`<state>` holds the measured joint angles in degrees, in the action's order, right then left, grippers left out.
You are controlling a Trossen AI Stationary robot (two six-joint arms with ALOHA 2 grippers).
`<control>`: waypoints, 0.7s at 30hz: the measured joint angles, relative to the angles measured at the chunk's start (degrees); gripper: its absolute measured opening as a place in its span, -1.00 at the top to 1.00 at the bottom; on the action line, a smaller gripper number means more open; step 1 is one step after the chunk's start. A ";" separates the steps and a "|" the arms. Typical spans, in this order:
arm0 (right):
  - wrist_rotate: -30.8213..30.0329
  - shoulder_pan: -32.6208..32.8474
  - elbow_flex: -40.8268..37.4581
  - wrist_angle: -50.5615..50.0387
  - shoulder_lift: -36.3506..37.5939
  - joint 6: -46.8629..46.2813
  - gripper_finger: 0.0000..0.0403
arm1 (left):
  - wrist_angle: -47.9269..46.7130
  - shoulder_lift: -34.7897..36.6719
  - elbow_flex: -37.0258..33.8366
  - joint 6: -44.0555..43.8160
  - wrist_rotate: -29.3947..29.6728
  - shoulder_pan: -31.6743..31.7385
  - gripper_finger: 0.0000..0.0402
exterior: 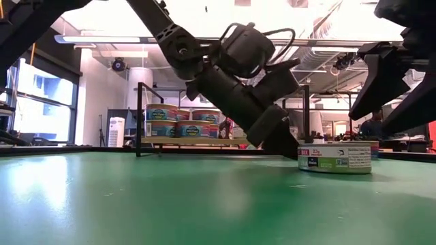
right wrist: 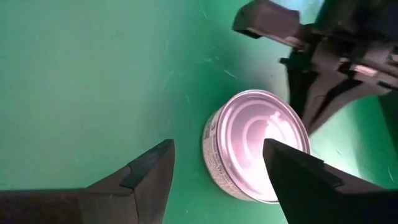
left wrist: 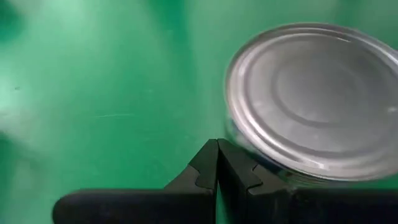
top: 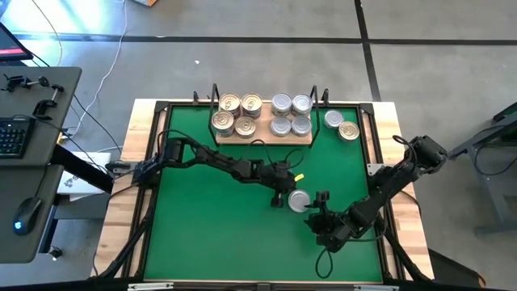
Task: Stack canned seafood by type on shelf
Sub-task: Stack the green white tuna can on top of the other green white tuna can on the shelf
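One silver-lidded tin [top: 299, 200] [exterior: 334, 158] [left wrist: 311, 99] [right wrist: 258, 146] stands flat on the green mat near its middle. My left gripper [top: 281, 196] [left wrist: 217, 144] is shut and sits low, right beside the tin's left side. My right gripper [top: 317, 208] [right wrist: 217, 162] is open and hovers over the tin's near-right side, touching nothing. The wooden shelf [top: 262, 139] [exterior: 184, 141] at the far edge carries gold-lidded tins [top: 237, 115] on its left half and silver-lidded tins [top: 291, 115] on its right half. My left gripper lies with the outer side of one shut finger [left wrist: 249, 171] against the tin's side wall [left wrist: 239, 140], low down by the mat. The fingers come slanting down from the table's left. The tin stands flat on the mat, upright.
Two loose tins, one silver [top: 333, 119] and one gold [top: 349, 130], stand on the mat just right of the shelf. Black wire uprights [top: 215, 95] rise at the shelf's ends. A raised frame [top: 380, 162] borders the mat. Open mat lies toward the near-left [top: 210, 234].
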<state>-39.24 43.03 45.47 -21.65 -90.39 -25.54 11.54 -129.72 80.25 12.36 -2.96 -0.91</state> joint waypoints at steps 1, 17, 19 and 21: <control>0.00 0.00 0.00 0.00 0.00 0.00 -0.19 | 0.09 0.16 0.00 -0.12 0.96 0.00 1.00; 0.01 0.13 0.00 -0.38 0.02 -1.26 -0.19 | 4.20 1.62 0.07 -3.35 -2.50 -1.05 1.00; 0.00 0.13 0.00 -0.33 0.02 -1.44 -0.19 | 3.47 1.08 0.07 -3.75 -2.34 -0.79 1.00; 0.04 0.13 0.00 -0.28 0.02 -1.46 -0.19 | 3.76 0.86 0.15 -3.80 -2.03 -0.50 1.00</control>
<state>-39.20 43.16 45.47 -21.93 -90.37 -27.00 15.30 -128.86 80.40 8.56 -4.98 -1.41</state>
